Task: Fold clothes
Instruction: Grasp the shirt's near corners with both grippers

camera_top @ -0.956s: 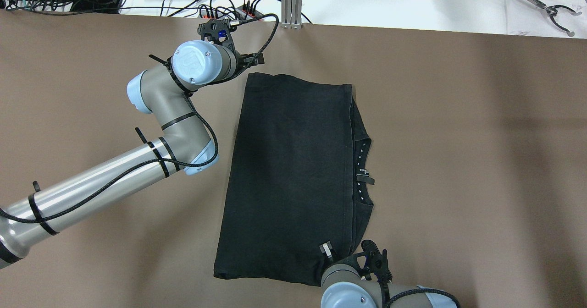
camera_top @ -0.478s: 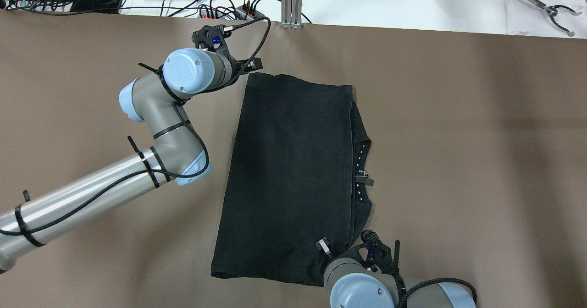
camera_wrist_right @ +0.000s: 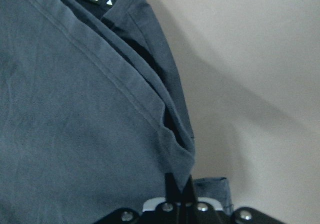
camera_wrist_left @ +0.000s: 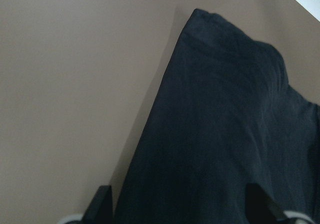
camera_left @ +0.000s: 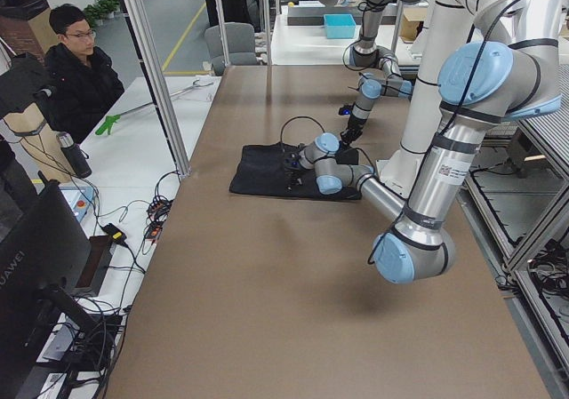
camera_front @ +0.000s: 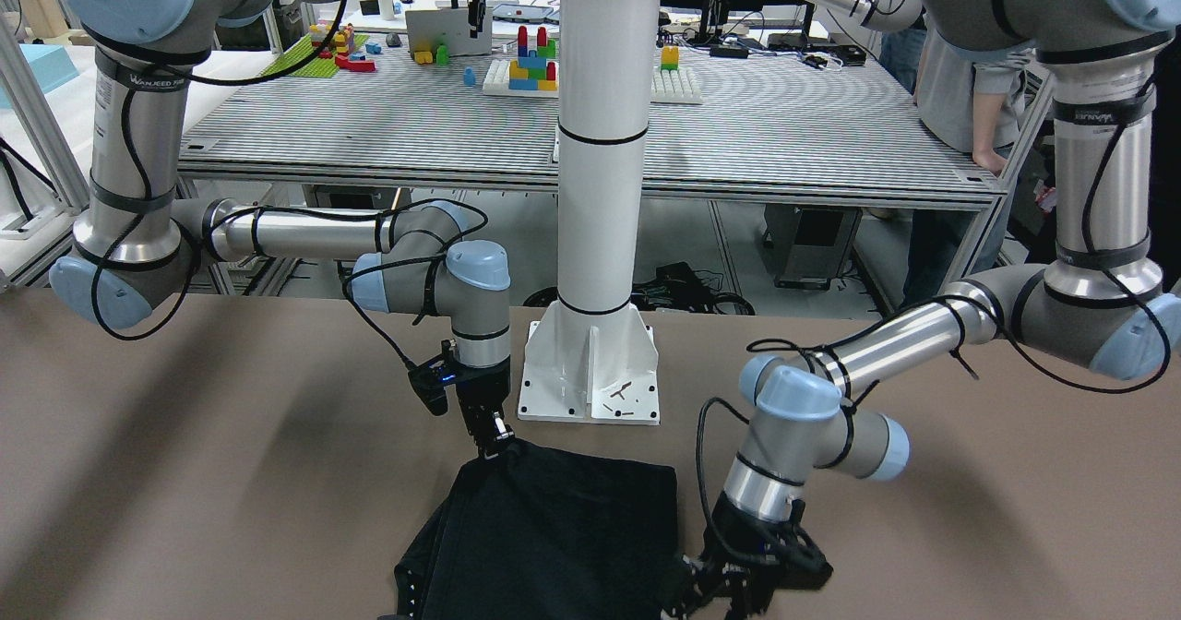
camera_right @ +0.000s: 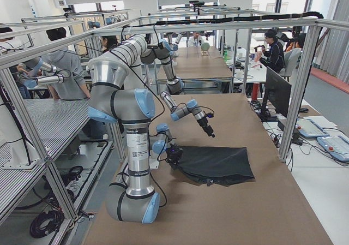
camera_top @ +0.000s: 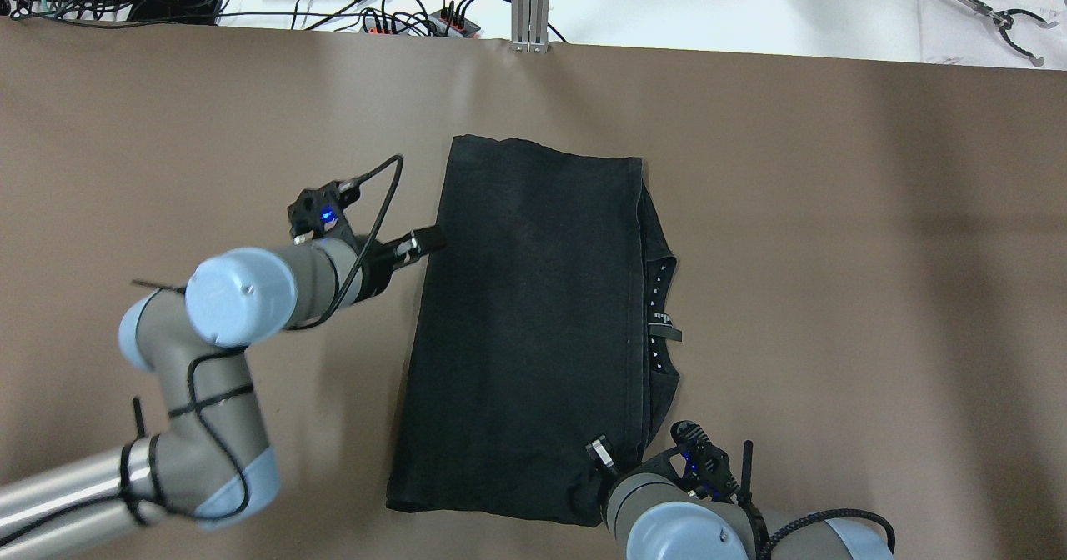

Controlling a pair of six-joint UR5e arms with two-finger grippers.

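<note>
The black garment (camera_top: 533,318) lies folded in a long rectangle on the brown table, its collar with a label (camera_top: 663,322) sticking out on the right. My left gripper (camera_top: 423,242) is open and empty at the garment's left edge; the left wrist view shows the fingers (camera_wrist_left: 102,206) wide apart over the fabric (camera_wrist_left: 220,134). My right gripper (camera_top: 598,452) is shut on the garment's near right corner, with fabric pinched between the fingertips in the right wrist view (camera_wrist_right: 180,181). In the front-facing view the right gripper (camera_front: 494,440) is on the garment (camera_front: 563,528) just before the pillar.
The white pillar (camera_front: 600,186) stands on its base plate (camera_front: 590,371) behind the garment's near edge. Cables and power strips (camera_top: 400,18) and an aluminium post (camera_top: 531,2) line the table's far edge. An operator (camera_left: 80,70) sits beyond the far side.
My left arm has drawn back from the garment's far left corner toward the robot, along the left edge. The right gripper has stayed on the near right corner.
</note>
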